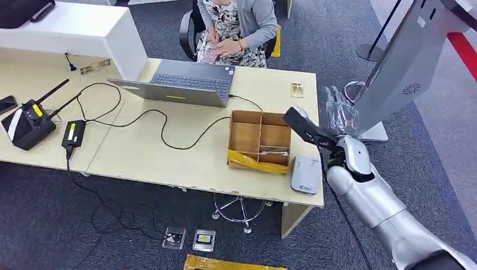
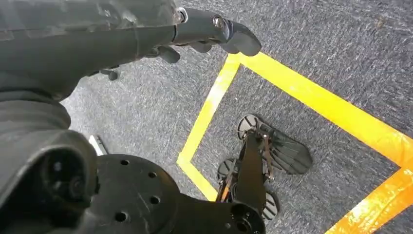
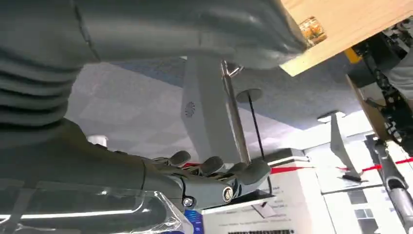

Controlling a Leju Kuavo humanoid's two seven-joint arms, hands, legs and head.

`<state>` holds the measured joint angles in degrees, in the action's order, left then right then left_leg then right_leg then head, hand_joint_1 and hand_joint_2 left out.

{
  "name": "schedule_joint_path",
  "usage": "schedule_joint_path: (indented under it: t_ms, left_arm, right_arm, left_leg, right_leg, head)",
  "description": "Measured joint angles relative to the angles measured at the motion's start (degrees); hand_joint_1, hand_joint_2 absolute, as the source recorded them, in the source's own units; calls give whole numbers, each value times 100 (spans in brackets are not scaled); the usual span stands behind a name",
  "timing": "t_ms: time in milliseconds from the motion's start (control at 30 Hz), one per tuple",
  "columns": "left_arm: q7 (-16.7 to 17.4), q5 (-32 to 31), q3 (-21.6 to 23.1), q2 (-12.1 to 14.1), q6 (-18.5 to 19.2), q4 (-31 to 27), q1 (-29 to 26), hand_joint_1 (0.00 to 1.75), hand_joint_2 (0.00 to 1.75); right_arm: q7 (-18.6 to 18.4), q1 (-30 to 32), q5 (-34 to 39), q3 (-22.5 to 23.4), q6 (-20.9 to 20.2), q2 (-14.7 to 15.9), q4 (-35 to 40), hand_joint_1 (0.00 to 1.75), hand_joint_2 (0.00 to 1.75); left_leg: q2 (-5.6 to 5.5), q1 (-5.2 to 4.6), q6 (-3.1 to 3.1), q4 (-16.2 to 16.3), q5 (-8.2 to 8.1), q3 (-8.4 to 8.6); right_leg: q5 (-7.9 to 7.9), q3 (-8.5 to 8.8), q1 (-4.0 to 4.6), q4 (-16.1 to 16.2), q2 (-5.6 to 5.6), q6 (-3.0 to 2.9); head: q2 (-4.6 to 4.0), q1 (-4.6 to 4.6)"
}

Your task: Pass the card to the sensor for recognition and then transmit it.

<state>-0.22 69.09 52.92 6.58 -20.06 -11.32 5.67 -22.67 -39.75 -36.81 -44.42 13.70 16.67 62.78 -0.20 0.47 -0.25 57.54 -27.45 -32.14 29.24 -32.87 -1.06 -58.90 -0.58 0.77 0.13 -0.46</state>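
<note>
Light wood desk (image 1: 185,163), seam between two tops. On it: open laptop (image 1: 185,84) at far edge, black cable (image 1: 163,126) running to power brick (image 1: 73,134), black radio unit (image 1: 25,125) at left, divided wooden box (image 1: 260,140) near right end, grey card reader (image 1: 305,174) just beside box at front right corner.

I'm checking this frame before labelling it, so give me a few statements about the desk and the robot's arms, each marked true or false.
1. The wooden box stands on the desk beside the grey sensor. True.
2. The laptop is closed. False: it is open, keyboard showing.
3. The right hand is raised past the desk's edge, near the grey kiosk panel. True.
4. The left hand rests on the desk. False: it hangs over carpet with yellow floor tape.
</note>
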Motion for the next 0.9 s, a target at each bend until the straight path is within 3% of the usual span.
schedule_joint_path:
  t_ms: [200,433,567,767,900]
  left_arm:
    - [-127,18,-2,92,-90,17,2,0,0]
    - [-122,15,-2,96,-177,17,2,0,0]
    - [-57,18,-2,92,-229,20,4,0,0]
    - [87,26,-2,22,-348,20,6,0,0]
    - [175,20,0,-83,-435,20,16,0,0]
  right_arm:
    - [-247,869,-509,142,205,625,1718,0,175]
    - [-450,1652,-929,105,476,927,3126,0,175]
    - [-494,1927,-1103,99,520,988,3684,0,175]
    - [-737,2229,-2514,68,400,982,4036,0,175]
    - [-717,2502,-2688,16,256,785,4073,0,175]
  left_leg:
    - [5,5,-4,-1,-3,4]
    - [5,8,-5,-3,-2,2]
    - [7,7,-5,-3,-3,2]
    - [8,7,-7,-3,-4,2]
    - [6,9,-7,-3,-4,-1]
  right_leg:
    - [0,0,4,-1,3,-1]
    - [1,1,6,-2,4,-1]
    - [1,1,5,-1,8,-1]
    - [1,2,5,-1,12,-1]
    - [2,3,7,-1,9,-2]
  head:
    - [0,-2]
    - [0,-2]
    - [0,-2]
    - [0,-2]
    - [0,-2]
